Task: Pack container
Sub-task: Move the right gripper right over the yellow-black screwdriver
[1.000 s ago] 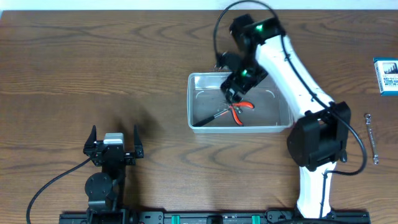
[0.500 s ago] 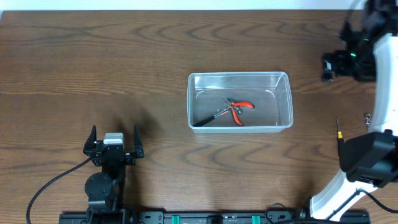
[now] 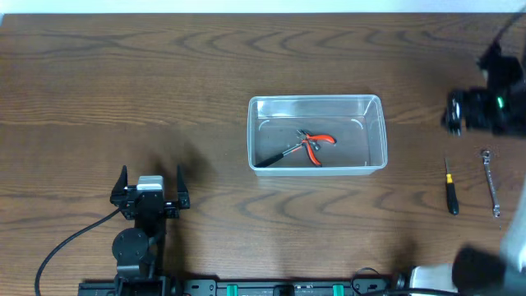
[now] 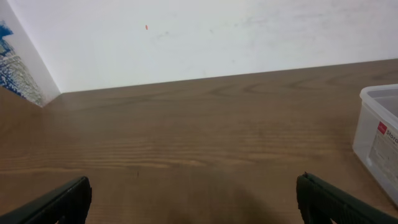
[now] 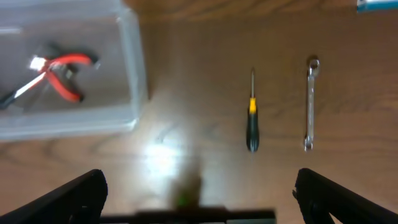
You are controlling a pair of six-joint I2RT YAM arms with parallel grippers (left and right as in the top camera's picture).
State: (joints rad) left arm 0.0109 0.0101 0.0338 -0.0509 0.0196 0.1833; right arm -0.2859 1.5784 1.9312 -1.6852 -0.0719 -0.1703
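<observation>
The clear plastic container sits mid-table and holds red-handled pliers and a dark tool. It also shows in the right wrist view with the pliers, and its corner in the left wrist view. A black-and-yellow screwdriver and a silver wrench lie on the table to the right. My right gripper hangs open and empty, high over the table right of the container. My left gripper is open and empty at the front left.
A blue-and-white box edge lies at the far right in the right wrist view. A white wall stands behind the table's far edge.
My right arm left the container, where it was over the pliers, swung to the far right and now hovers over the screwdriver area. The screwdriver and wrench are uncovered. The left arm is still.
</observation>
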